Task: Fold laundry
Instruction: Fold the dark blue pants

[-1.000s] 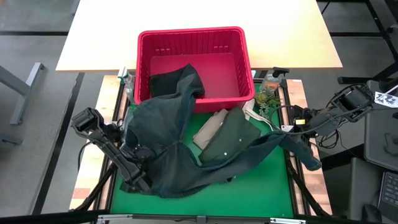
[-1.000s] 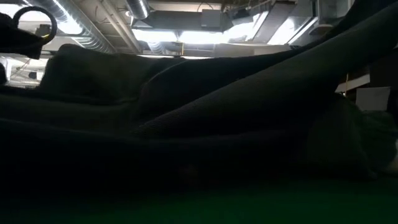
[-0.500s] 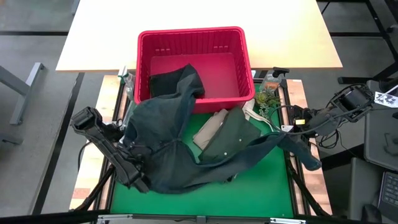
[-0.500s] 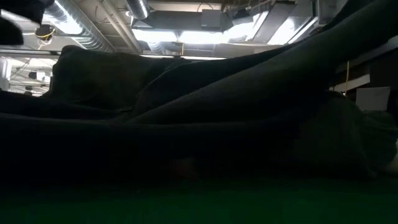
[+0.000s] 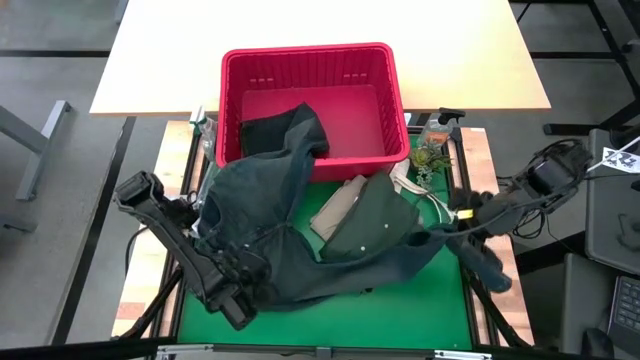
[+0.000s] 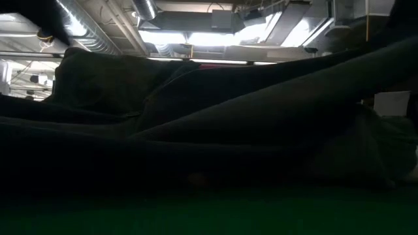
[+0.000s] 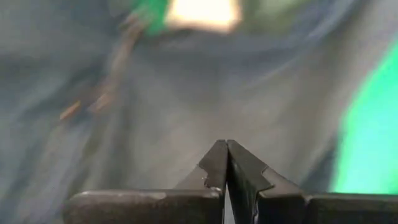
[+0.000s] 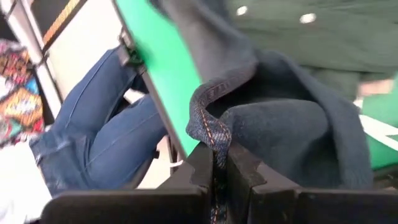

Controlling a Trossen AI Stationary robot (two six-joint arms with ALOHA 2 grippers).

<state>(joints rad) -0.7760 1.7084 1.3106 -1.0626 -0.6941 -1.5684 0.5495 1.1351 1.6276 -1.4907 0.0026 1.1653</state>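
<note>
Dark blue denim jeans [image 5: 270, 215] spill from the red basket [image 5: 310, 62] over its near rim and across the green mat. One leg runs right to my right gripper [image 5: 462, 214], which is shut on it; the leg's end [image 5: 490, 268] hangs past the mat's right edge. My left gripper [image 5: 252, 286] is shut above the jeans' near left part, and nothing shows between its fingers [image 7: 227, 149]. An olive-green shirt [image 5: 375, 215] and a tan top [image 5: 338, 206] lie on the mat, partly under the leg. A black garment [image 5: 262, 130] sits in the basket. My left gripper: I cannot tell whether its shut tips touch the jeans below them. My right gripper pinches a stitched edge of the jeans leg [image 8: 210, 127] between its two fingers, and the cloth bunches in a fold just past them. The fingers slant down from the table's right. The leg is lifted clear there and sags toward the pile.
A clear bottle [image 5: 436, 128] and a small green plant [image 5: 428, 158] stand right of the basket. In the right wrist view, a person's legs in blue jeans [image 8: 93, 143] show beyond the mat's edge. Bare green mat [image 5: 420, 310] lies at the near right.
My left gripper has reached a little further toward the table's near edge, still over the jeans' near left part, staying shut. My right gripper has gone a little toward the table's left and near edge with the leg, which now sags lower.
</note>
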